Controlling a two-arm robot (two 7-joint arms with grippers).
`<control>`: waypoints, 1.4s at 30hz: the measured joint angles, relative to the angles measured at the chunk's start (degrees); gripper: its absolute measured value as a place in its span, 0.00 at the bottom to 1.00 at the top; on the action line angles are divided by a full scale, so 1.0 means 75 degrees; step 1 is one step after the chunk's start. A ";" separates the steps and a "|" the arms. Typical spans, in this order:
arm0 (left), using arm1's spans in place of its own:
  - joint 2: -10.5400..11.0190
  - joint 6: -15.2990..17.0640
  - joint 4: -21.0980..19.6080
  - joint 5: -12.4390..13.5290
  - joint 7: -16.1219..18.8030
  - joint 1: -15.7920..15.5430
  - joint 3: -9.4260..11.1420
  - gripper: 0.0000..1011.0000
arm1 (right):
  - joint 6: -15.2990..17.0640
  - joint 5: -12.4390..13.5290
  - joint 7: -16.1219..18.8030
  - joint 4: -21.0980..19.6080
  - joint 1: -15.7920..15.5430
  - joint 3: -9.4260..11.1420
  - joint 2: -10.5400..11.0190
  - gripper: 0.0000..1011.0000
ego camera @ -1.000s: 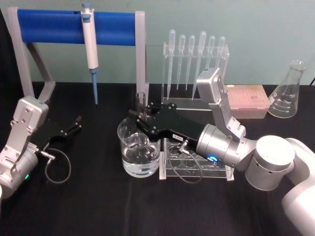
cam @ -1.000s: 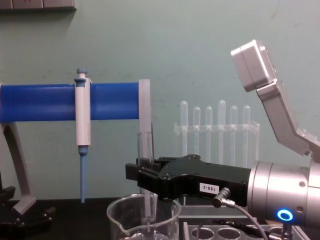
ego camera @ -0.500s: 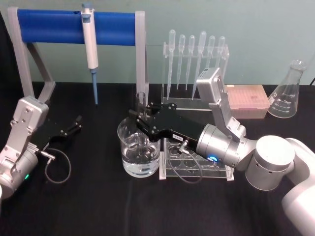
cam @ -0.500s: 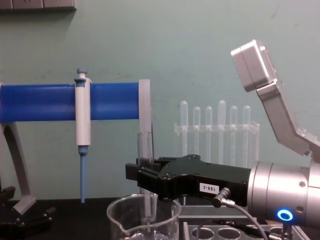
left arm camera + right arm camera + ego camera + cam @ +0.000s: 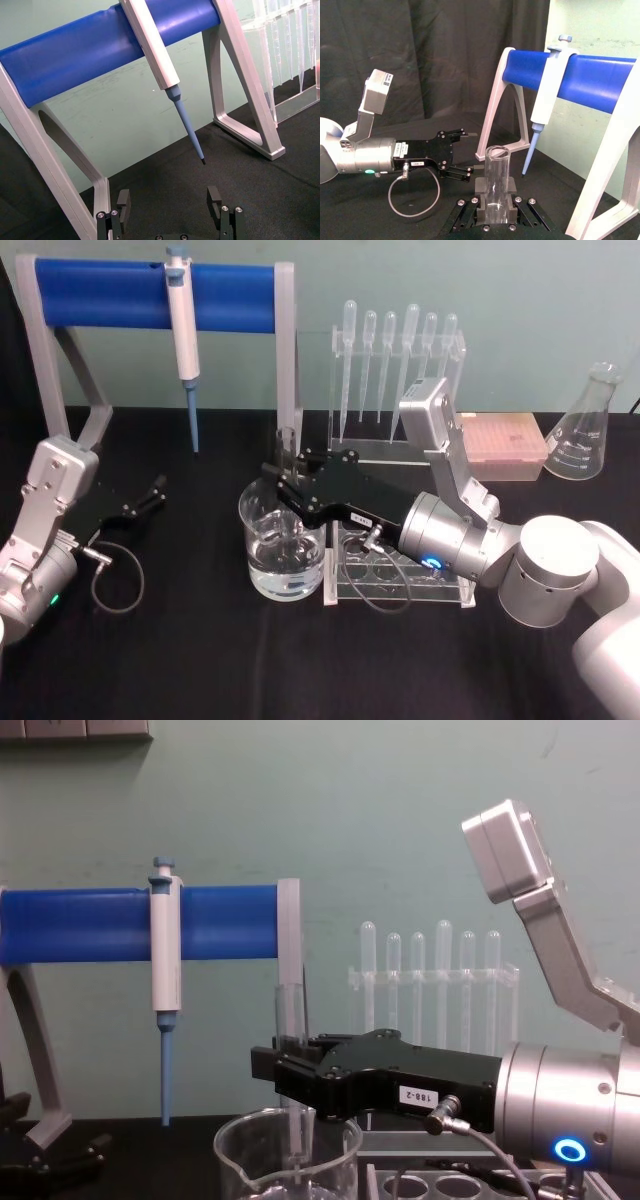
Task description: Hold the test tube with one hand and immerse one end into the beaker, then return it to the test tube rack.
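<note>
The test tube (image 5: 285,447) stands upright with my right gripper (image 5: 287,490) shut on its middle. In the chest view the tube (image 5: 291,1010) runs down through the gripper (image 5: 287,1065), and its lower end sits below the rim of the beaker (image 5: 245,1155). The beaker (image 5: 262,558) holds clear liquid and stands at the table's centre. The right wrist view shows the tube's open rim (image 5: 496,172) above the black fingers (image 5: 480,187). My left gripper (image 5: 152,495) rests open near the table's left side, well away from the beaker, its two pads (image 5: 123,201) spread apart.
A blue-barred stand (image 5: 110,292) with a hanging pipettor (image 5: 182,330) fills the back left. Behind the beaker is a rack of plastic pipettes (image 5: 395,350). A clear rack with round holes (image 5: 395,575) lies under my right arm. A pink box (image 5: 500,445) and a conical flask (image 5: 588,425) stand back right.
</note>
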 joint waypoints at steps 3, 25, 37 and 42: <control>0.0000 0.0000 0.0000 0.0000 0.0000 0.0000 0.0000 0.99 | 0.0000 0.0000 0.0000 0.0000 0.0000 0.0000 0.0000 0.22; 0.0000 0.0000 0.0000 0.0000 0.0000 0.0000 0.0000 0.99 | 0.0000 0.0000 0.0000 0.0000 0.0000 0.0000 0.0000 0.22; 0.0000 0.0000 0.0000 0.0000 0.0000 0.0001 0.0000 0.99 | 0.0000 0.0000 0.0000 0.0000 0.0000 0.0000 0.0000 0.22; 0.0000 0.0000 0.0000 0.0000 -0.0001 0.0000 0.0000 0.99 | 0.0000 0.0000 0.0000 0.0000 0.0000 0.0000 0.0000 0.22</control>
